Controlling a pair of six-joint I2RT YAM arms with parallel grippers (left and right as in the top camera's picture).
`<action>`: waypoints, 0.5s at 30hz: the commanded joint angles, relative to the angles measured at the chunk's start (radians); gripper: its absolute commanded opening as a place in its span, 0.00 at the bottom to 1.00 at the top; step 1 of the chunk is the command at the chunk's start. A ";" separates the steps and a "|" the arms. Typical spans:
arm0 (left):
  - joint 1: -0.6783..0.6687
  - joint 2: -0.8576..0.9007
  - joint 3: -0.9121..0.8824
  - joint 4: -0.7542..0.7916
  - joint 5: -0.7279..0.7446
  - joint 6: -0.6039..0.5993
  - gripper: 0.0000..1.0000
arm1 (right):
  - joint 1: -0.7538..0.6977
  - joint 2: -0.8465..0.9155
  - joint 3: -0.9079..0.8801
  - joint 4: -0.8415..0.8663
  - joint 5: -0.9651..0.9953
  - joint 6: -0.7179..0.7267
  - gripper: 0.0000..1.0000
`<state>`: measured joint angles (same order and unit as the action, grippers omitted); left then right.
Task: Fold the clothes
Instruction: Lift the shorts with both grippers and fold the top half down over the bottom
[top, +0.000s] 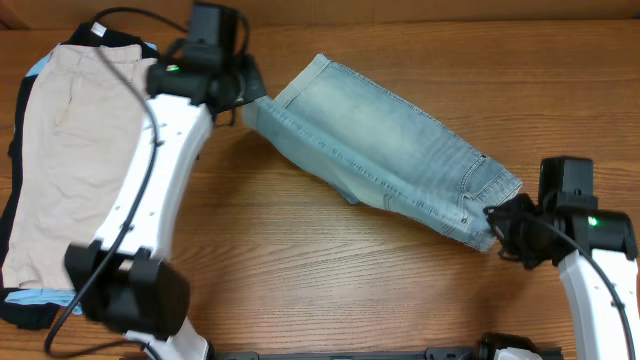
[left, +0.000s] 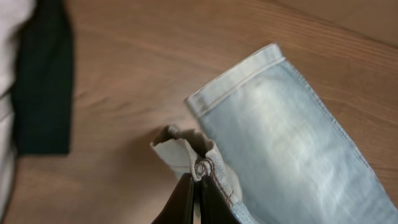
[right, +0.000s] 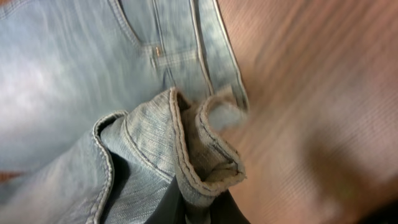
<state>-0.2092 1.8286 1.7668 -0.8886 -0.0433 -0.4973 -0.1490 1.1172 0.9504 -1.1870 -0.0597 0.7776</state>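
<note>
I count one pair of jeans (top: 385, 150) and two grippers on it. It lies slantwise from the far middle of the counter (top: 330, 270) towards the right edge. My left gripper (top: 243, 95) pinches the far-left end, and my right gripper (top: 497, 222) pinches the end near the right edge.

At the left edge lies one pile. I can make out three layers: a beige garment (top: 70, 150) on top, a dark garment (top: 120, 38) under it, and a pale blue layer (top: 36, 67) peeking out.

Only my left wrist view shows that gripper's fingers (left: 186, 202) pressed together on a turned-over edge bearing a bunched, stitched seam, beside the cuff.

Only my right wrist view shows bunched waistband denim (right: 205, 155) clamped in my closed right fingers, and one small rivet (right: 157, 50).
</note>
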 joint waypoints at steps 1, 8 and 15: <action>-0.022 0.089 0.029 0.097 -0.069 0.034 0.04 | -0.030 0.042 0.018 0.060 0.103 -0.028 0.04; -0.050 0.235 0.029 0.396 -0.052 0.034 0.04 | -0.043 0.138 0.018 0.251 0.137 -0.053 0.04; -0.094 0.343 0.029 0.692 -0.042 0.034 0.30 | -0.043 0.274 0.018 0.414 0.193 -0.044 0.09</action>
<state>-0.2878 2.1365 1.7683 -0.2623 -0.0654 -0.4767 -0.1787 1.3483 0.9504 -0.8169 0.0460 0.7364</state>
